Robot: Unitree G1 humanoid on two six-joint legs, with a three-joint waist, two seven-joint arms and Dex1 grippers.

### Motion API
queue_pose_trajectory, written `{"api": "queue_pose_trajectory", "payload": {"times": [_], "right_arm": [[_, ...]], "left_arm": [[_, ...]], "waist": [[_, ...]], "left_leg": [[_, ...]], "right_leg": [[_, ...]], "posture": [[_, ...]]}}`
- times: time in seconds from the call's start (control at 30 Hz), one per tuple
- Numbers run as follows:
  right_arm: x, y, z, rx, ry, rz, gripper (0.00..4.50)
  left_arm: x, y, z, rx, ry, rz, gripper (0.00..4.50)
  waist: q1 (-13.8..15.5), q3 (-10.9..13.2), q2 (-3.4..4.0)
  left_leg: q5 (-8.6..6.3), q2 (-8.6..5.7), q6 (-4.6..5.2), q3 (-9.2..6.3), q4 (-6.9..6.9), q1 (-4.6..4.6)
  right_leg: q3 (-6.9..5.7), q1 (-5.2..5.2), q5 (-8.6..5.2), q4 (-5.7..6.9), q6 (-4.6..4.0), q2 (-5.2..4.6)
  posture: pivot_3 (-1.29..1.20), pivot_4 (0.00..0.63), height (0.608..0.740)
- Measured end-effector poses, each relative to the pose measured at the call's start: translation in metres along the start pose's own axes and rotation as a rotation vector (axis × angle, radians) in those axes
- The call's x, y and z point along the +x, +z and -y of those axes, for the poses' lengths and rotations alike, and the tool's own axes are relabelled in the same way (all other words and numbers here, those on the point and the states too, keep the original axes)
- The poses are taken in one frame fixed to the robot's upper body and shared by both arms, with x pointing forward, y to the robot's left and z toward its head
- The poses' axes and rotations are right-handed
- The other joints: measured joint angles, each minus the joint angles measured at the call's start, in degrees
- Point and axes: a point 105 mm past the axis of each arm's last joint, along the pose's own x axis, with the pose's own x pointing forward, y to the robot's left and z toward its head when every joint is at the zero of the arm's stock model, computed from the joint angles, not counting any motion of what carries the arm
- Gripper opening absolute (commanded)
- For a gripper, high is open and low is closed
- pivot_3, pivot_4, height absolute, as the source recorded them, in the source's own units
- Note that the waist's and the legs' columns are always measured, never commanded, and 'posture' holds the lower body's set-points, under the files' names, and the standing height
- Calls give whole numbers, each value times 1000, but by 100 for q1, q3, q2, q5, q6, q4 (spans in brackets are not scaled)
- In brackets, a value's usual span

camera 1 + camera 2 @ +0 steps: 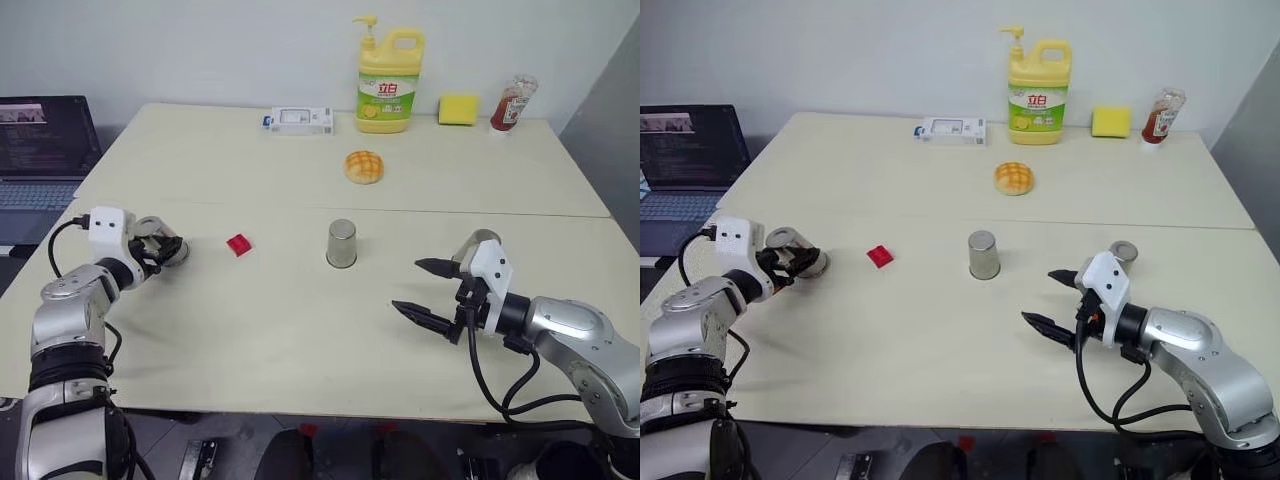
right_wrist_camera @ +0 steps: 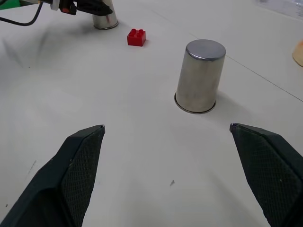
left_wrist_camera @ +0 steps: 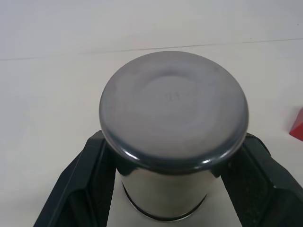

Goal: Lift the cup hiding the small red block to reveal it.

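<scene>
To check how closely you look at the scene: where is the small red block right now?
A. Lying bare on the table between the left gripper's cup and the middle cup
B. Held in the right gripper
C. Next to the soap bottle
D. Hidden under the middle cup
A. The red block lies uncovered on the table, between the cup in the left gripper and the middle cup.

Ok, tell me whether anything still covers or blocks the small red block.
Nothing visible does. The small red block lies bare on the table, between the cup gripped by the left gripper and the middle cup. The right gripper is apart, jaws open.
</scene>
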Motion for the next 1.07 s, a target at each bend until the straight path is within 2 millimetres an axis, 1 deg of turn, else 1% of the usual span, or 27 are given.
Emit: {"api": "queue_pose_trajectory", "payload": {"times": [0.1,0.13,0.27,0.37,0.43,0.5,0.57,0.67,0.7,0.77,0.83,0.9,0.97,1.07], "right_arm": [[0,0,0,0,0,-1,4500],[0,0,0,0,0,-1,4500],[0,-1,0,2,-1,-5,4500],[-1,-2,0,8,-10,-1,4500],[-1,0,1,14,-27,13,4500],[-1,1,3,11,-40,26,4500],[-3,3,3,-3,-49,42,4500],[-9,-3,2,-11,-44,19,4500],[-12,-5,2,-14,-43,8,4500],[-18,-4,5,-32,-31,-9,4500],[-25,-2,11,-45,-28,-22,4500],[-31,-1,15,-39,-16,-24,4500],[-36,1,17,-43,-15,-23,4500],[-40,0,20,-45,-30,-26,4500]], "left_arm": [[2,1,-2,-7,5,3,4370],[2,1,-2,-8,4,4,4483],[3,4,-2,-12,2,18,4483],[-5,13,-1,24,4,69,4483],[-14,25,-2,53,11,125,4483],[-25,41,-1,73,15,196,4483],[-36,52,2,120,11,229,4483],[-57,56,12,254,-50,178,4483],[-61,57,14,278,-66,165,4483],[-71,54,22,334,-132,102,4483],[-81,44,32,352,-229,35,4483],[-90,29,41,334,-321,-29,4483],[-96,19,48,311,-372,-66,4483],[-102,16,52,308,-399,-75,4483]], "waist": [[15,0,0],[19,0,0],[33,0,0],[24,0,0],[21,0,0],[27,0,0],[29,0,0],[20,0,1],[21,0,1],[21,2,4],[21,3,5],[22,3,6],[23,3,6],[29,3,6]], "left_leg": [[0,0,0,1,0,1],[0,0,0,2,0,1],[2,1,-1,1,0,2],[4,2,-3,2,1,2],[4,3,-4,1,0,2],[5,3,-4,1,0,2],[5,3,-5,1,0,3],[5,2,-5,4,-2,3],[5,2,-5,4,-2,4],[4,2,-3,4,-2,9],[1,2,3,5,-6,23],[-6,3,15,4,-11,36],[-7,3,18,2,-11,37],[-6,2,21,4,-11,38]], "right_leg": [[2,-4,0,10,0,0],[1,-5,0,13,0,0],[2,-8,0,23,0,0],[5,-9,0,23,0,0],[5,-9,0,23,0,0],[5,-8,0,23,0,-1],[5,-6,0,23,0,-1],[9,-5,0,18,0,-2],[8,-5,0,19,0,-2],[8,-2,0,21,0,-2],[10,4,0,24,-1,-2],[10,12,-1,27,-1,-2],[10,12,-1,32,-1,-1],[11,14,0,34,-2,-2]], "posture": [[0,150,740],[0,150,740],[0,150,740],[0,150,740],[0,150,740],[0,150,740],[0,150,740],[0,150,740],[0,150,740],[0,150,740],[0,150,740],[0,150,740],[0,150,740],[0,150,740]]}}
